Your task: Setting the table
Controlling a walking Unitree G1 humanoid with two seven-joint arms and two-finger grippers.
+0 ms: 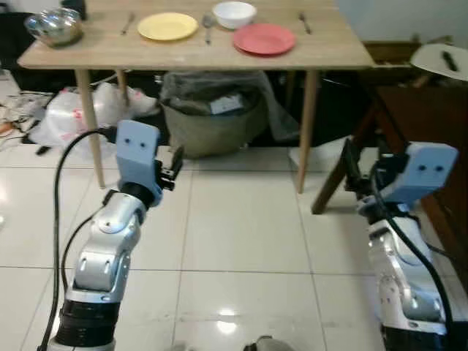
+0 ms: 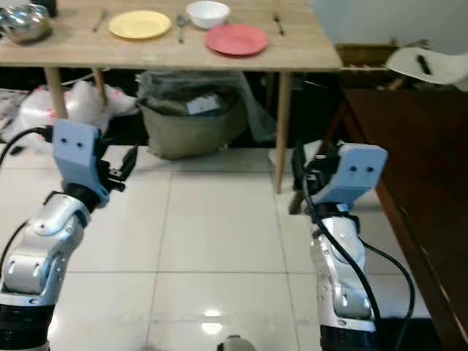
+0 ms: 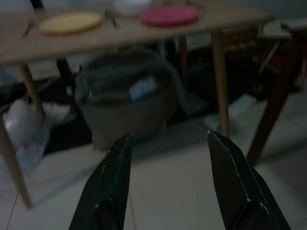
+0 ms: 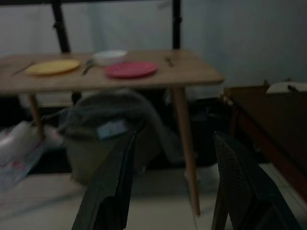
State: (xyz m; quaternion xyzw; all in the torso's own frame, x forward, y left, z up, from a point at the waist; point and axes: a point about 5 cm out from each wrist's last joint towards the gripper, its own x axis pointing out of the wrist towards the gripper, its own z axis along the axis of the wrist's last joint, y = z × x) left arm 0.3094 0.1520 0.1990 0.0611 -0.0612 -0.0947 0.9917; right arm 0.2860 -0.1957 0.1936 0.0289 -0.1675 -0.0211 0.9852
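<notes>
1. Left end effector [image 1: 175,164] raised over the floor tiles, fingers spread wide, empty; right end effector [image 1: 349,162] likewise wide and empty.
2. Both point ahead at the table [image 1: 329,51], which is well apart and higher.
3. On it: yellow plate [image 1: 167,26], white bowl [image 1: 234,13], pink plate [image 1: 264,39], cutlery between; metal bowl [image 1: 53,25] at the left end.
4. Pink plate lies ahead between the arms, neither clearly nearer; closing in likely comes first.

Wooden desk [image 1: 329,50] on white tiled floor [image 1: 241,241]. On it: steel bowl [image 1: 55,25], yellow plate [image 1: 167,26], spoon [image 1: 208,25], white bowl [image 1: 234,13], red plate [image 1: 264,39], two forks [image 1: 127,23] [image 1: 304,23]
</notes>
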